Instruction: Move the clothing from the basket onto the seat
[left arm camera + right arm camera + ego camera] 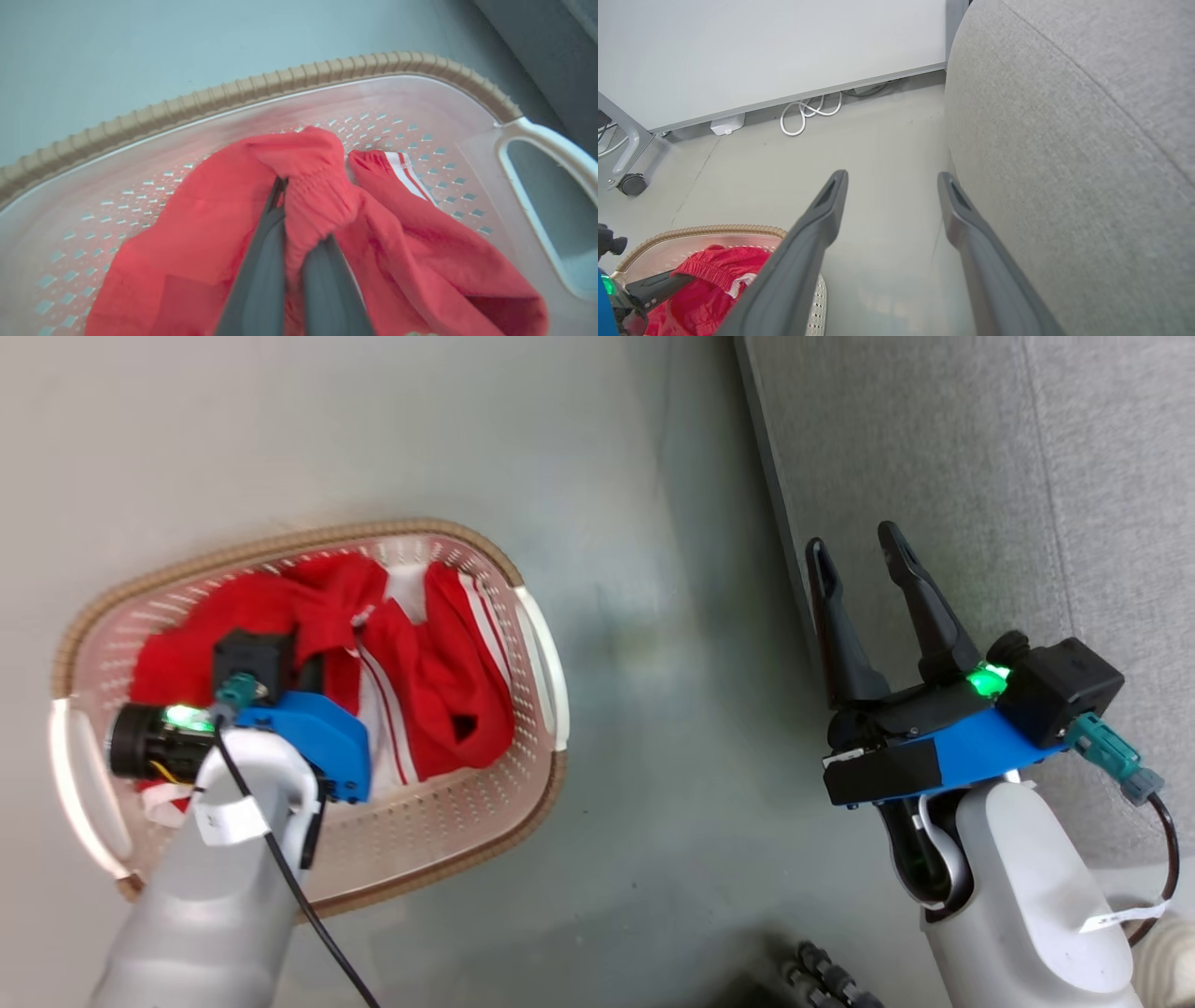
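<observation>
At the left gripper (299, 219): angled steeply down into the cream-white perforated plastic basket (308, 537) with its brown woven-look rim, clamped on a bunched fold of soft bright red, white-striped clothing (210, 242) lying inside. At the right gripper (851, 539): level, spread wide, holding nothing, just beside the large light grey fabric seat (980, 476).

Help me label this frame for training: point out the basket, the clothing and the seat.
basket (280, 539): head view, on its brown rim, far side.
clothing (448, 663): head view, on a red fold inside the basket.
seat (934, 448): head view, on its grey fabric top.
</observation>
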`<state>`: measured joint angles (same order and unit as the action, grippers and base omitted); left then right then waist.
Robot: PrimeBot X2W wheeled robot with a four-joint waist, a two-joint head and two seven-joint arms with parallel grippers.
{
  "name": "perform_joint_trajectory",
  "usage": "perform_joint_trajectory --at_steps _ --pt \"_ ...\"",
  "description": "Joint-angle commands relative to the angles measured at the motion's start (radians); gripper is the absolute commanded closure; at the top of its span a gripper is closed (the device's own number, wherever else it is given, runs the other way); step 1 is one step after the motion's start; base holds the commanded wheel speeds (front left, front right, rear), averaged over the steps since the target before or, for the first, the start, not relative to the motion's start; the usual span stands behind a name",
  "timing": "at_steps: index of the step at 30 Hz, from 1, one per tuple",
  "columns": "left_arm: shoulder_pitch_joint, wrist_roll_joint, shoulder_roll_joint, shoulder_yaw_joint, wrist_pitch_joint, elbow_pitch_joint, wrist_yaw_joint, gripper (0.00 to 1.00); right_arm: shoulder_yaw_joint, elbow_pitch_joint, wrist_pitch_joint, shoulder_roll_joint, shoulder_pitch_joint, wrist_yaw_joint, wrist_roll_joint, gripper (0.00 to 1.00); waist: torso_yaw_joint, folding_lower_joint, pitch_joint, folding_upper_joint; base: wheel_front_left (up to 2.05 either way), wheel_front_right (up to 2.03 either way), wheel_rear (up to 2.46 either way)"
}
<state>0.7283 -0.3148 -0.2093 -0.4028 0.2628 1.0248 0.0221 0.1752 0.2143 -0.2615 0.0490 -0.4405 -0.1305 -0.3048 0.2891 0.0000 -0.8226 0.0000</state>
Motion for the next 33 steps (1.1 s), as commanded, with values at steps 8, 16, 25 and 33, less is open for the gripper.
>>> perform_joint_trajectory --at_steps 8,16,25,33 --pt "-0.072 0.015 0.066 -0.004 0.003 -0.062 0.04 1.0 -0.041 0.038 -0.005 0.003 0.05 0.0 0.06 0.0 -0.096 0.0 0.207 0.0 0.0 0.0 0.0" --pt "-0.183 0.057 0.119 -0.026 0.003 -0.165 0.077 1.0 -0.059 0.105 -0.001 0.003 0.132 0.0 0.09 0.0 -0.177 0.0 0.446 0.0 0.0 0.0 0.0" --pt "-0.236 0.074 0.147 -0.072 0.003 -0.249 0.101 1.0 -0.077 0.127 0.028 0.003 0.217 0.0 0.092 0.0 -0.235 0.0 0.637 0.0 0.0 0.0 0.0" --pt "-0.201 0.049 0.158 -0.149 0.003 -0.315 0.11 1.0 -0.088 0.124 0.051 0.003 0.288 0.0 0.084 0.0 -0.271 0.0 0.728 0.0 0.0 0.0 0.0"
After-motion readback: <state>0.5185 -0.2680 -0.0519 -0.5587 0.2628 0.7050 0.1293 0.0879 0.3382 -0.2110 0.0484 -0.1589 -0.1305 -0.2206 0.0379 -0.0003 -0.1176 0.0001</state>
